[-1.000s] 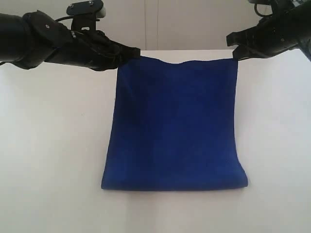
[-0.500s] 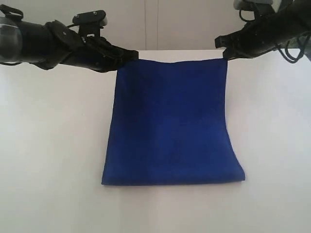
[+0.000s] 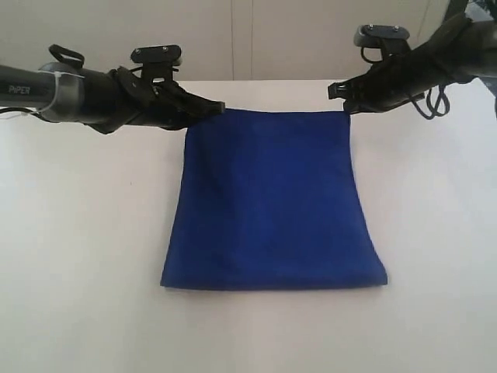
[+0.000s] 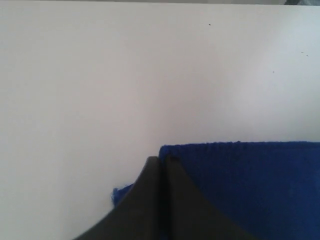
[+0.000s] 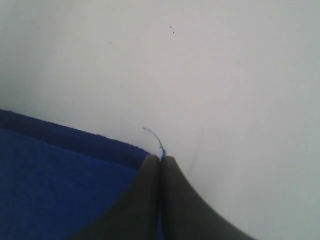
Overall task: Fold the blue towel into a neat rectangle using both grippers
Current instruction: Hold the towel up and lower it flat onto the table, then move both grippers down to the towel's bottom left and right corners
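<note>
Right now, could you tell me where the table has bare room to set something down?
The table is bare left of the towel, right of it, and in front of its near edge. The far edge is crowded: the left gripper and right gripper pinch its corners there.

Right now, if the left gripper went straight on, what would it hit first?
Probably the bare white table: the left gripper, shut on the blue towel, has only tabletop ahead; depth unclear.

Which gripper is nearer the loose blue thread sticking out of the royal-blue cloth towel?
Right. The right gripper pinches the towel corner where the thread pokes out, just past its tips; the left gripper clamps the opposite far corner.
</note>
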`<action>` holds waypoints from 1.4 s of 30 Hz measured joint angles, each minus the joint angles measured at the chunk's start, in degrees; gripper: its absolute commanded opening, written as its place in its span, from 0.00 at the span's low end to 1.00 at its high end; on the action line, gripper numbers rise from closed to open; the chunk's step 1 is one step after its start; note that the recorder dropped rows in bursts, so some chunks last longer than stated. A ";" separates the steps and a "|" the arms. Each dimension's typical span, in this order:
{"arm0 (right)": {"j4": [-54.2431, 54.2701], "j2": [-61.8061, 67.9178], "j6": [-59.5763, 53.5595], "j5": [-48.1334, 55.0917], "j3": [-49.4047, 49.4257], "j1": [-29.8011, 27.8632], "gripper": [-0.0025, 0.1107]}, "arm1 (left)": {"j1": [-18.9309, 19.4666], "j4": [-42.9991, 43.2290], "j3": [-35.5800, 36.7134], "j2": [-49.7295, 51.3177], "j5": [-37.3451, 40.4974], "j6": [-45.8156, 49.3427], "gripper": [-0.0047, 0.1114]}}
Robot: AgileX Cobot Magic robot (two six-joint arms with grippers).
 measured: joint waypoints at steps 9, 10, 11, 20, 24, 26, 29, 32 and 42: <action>0.00 1.32 -0.22 -3.52 -0.10 0.49 0.03 | 0.00 0.00 -0.24 2.92 -1.18 0.52 0.04; 0.00 1.84 -0.22 -3.77 -0.10 0.49 0.05 | 0.00 0.00 -0.24 3.37 -1.18 0.52 0.04; 0.00 2.06 -0.22 -3.77 -0.10 0.49 0.11 | 0.00 0.00 -0.24 3.52 -1.07 0.52 0.08; 0.00 4.70 -0.22 -4.22 -0.19 0.49 0.37 | 0.00 3.94 -0.37 3.52 -1.07 0.52 0.52; 0.00 2.62 -0.09 -1.71 -0.23 0.49 0.36 | 0.00 4.15 -0.37 3.52 -1.15 1.98 0.50; 0.00 1.29 -0.09 1.02 -0.32 0.49 0.33 | 0.38 4.15 -0.37 3.25 0.87 3.52 0.46; -0.93 -0.88 -0.09 6.15 -0.32 0.49 0.27 | 1.77 4.15 -0.37 1.18 7.33 5.26 0.34; -3.97 -3.72 0.13 11.92 -0.32 0.49 0.20 | 4.76 4.15 -0.37 -3.01 18.16 5.83 0.18; -8.09 -7.76 9.13 29.78 -0.32 0.49 0.02 | 9.83 4.52 -0.37 -11.31 42.16 5.93 0.04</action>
